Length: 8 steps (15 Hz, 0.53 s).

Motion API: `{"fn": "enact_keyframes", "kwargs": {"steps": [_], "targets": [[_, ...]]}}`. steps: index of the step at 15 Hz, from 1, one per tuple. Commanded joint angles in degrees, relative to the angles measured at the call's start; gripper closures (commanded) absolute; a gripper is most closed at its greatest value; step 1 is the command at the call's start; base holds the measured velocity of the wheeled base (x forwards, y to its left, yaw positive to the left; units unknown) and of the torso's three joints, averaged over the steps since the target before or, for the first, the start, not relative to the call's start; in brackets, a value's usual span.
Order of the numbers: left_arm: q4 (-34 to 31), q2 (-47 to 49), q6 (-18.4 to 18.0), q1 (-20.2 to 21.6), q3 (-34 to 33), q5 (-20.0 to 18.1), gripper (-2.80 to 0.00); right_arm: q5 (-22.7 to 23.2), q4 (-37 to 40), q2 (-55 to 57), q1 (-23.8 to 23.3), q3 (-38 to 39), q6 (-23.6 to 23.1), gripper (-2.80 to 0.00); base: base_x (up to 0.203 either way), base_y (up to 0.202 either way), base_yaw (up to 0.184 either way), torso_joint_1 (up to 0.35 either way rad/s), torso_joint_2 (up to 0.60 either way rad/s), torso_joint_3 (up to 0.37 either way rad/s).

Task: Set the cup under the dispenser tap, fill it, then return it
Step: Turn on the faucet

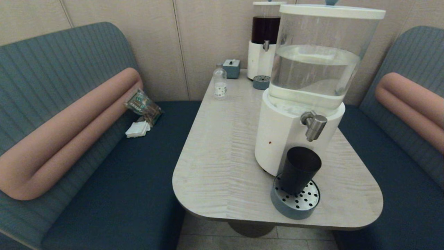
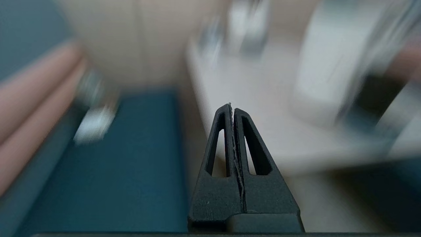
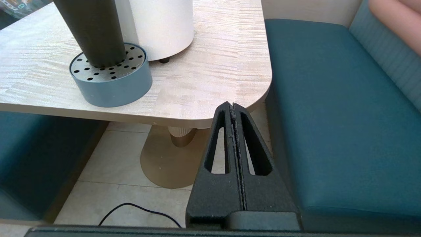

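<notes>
Benches (image 1: 114, 187) upholstered in dark blue flank a pale wood-grain table (image 1: 222, 156) set against a beige panelled wall. Nearest the camera on the table stands the large white-based dispenser (image 1: 305, 86), its wide clear tank about half full of clear liquid; the dispenser tap (image 1: 314, 125), a short brushed-steel spout, angles down from its front. The cup (image 1: 299, 169), matte black and tapered, stands upright on the round perforated drip tray (image 1: 295, 203) directly beneath that spout, close to the table's near edge. At the far end of the table are a slimmer dispenser (image 1: 264, 41) holding dark liquid, a small grey-blue box (image 1: 231, 68) and a small clear bottle (image 1: 220, 82). On the left bench lie a snack packet (image 1: 143, 106) and a folded white napkin (image 1: 137, 129). The left gripper (image 2: 233, 107), its fingers pressed together and holding nothing, hangs off the table's near edge over the left bench. The right gripper (image 3: 233, 106), likewise closed and empty, hangs low by the table's right corner, above the floor.
</notes>
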State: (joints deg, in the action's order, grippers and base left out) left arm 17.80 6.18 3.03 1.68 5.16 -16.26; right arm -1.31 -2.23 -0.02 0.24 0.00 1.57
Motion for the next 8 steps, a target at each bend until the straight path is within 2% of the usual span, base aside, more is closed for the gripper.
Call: {"fn": "enact_keyframes", "kwargs": {"steps": [1,3,6,8], "targets": [[-4.52,-6.07,-6.02,-0.22,-4.37,1.76,0.00,0.00,-0.05,-0.06,0.02,0.79,0.01,0.00,0.000,0.000,0.000,0.000,0.00,0.000],[-6.93,-6.01,-8.57,-0.27,-5.18,7.55,0.00,0.00,-0.05,-0.06,0.02,0.79,0.01,0.00,0.000,0.000,0.000,0.000,0.00,0.000],[-16.92,-6.02,-11.20,-0.28,-5.12,14.07,0.00,0.00,-0.05,-0.06,0.02,0.79,0.01,0.00,0.000,0.000,0.000,0.000,0.00,0.000],[-20.53,-6.01,-10.68,-0.28,-5.16,15.47,0.00,0.00,-0.05,-0.06,0.02,0.79,0.01,0.00,0.000,0.000,0.000,0.000,0.00,0.000]]}}
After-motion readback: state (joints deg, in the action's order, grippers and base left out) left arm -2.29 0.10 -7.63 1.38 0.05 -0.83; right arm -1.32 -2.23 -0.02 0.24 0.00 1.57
